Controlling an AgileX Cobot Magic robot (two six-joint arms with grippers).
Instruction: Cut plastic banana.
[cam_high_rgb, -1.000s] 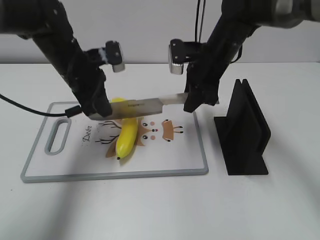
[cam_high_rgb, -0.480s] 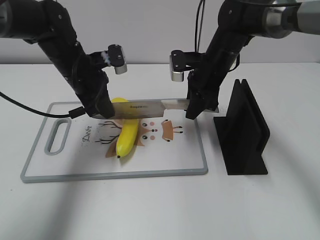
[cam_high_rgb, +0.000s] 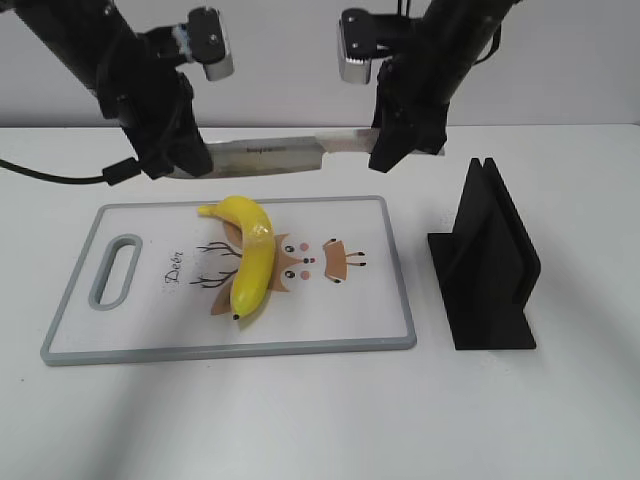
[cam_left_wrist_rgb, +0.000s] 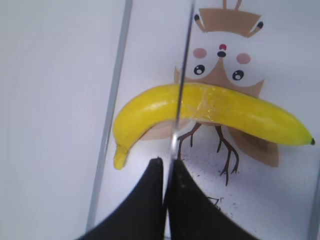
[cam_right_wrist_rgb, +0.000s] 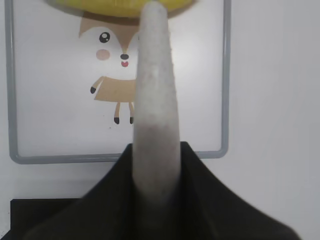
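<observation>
While both grippers clamp a knife (cam_high_rgb: 275, 155) level in the air, the plastic banana (cam_high_rgb: 250, 262) lies on the cutting board (cam_high_rgb: 150, 330), at 6 o'clock from the blade. Left gripper (cam_high_rgb: 178, 160) pinches the blade tip; right gripper (cam_high_rgb: 392, 150) grips the handle.

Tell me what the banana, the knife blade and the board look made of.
Banana: glossy yellow, hard-looking plastic by its sheen, with a pale scuff mid-body in the left wrist view.
Blade: bright, mirror-like, likely steel.
Board: smooth matte white with a grey rim and printed cartoon, probably plastic.
</observation>
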